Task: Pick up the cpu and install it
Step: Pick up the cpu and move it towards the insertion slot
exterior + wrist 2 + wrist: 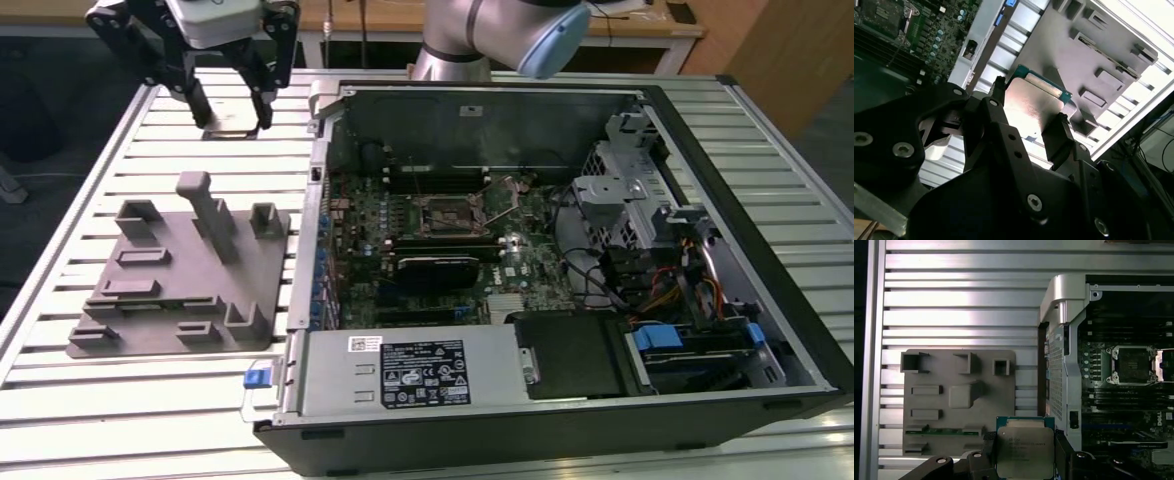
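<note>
My gripper [231, 118] pinched the cpu [1025, 450] by two opposite edges, flat with its metal top upward, above the table [134, 420] corner beyond the grey holder block [187, 290], presumably to keep it level for the open socket [441, 212].

Tally on my one bench [134, 400]: one chip [1025, 452], one grey holder block [174, 290], one open computer case [534, 445], with one board socket [445, 212] and one power supply [400, 372] inside. One tool [235, 120], two fingers.
</note>
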Action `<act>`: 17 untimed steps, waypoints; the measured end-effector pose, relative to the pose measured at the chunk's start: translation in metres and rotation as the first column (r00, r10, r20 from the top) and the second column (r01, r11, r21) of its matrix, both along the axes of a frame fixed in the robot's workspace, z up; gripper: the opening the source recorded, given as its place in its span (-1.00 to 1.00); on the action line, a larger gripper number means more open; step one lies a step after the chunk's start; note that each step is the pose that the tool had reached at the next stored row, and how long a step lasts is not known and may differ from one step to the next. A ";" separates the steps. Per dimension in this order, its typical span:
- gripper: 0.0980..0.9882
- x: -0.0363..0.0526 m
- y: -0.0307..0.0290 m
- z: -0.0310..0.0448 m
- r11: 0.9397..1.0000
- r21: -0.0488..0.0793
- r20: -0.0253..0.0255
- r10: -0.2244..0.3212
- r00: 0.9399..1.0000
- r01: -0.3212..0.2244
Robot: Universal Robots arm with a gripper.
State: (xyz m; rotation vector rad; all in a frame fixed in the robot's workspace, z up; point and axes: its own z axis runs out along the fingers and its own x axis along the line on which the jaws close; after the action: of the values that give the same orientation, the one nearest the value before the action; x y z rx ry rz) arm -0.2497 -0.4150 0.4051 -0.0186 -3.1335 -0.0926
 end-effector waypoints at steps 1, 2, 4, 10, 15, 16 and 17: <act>0.00 0.0023 0.0000 0.0000 1.000 0.000 0.000 0.000 1.000 0.000; 0.00 0.0046 0.0000 0.0000 1.000 0.000 0.000 0.000 1.000 0.000; 0.00 0.0093 0.0000 0.0000 1.000 0.000 0.000 0.000 1.000 0.000; 0.00 0.0230 0.0000 0.0000 1.000 0.000 0.000 0.000 1.000 0.000; 0.00 0.0347 0.0000 0.0000 1.000 0.000 0.000 0.000 1.000 0.000; 0.00 0.0370 0.0000 0.0000 1.000 0.000 0.000 0.000 1.000 0.000; 0.00 0.0393 0.0000 0.0000 1.000 0.000 0.000 0.000 1.000 0.000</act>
State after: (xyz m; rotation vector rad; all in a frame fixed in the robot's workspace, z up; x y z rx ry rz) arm -0.2104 -0.4150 0.4051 -0.0186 -3.1335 -0.0927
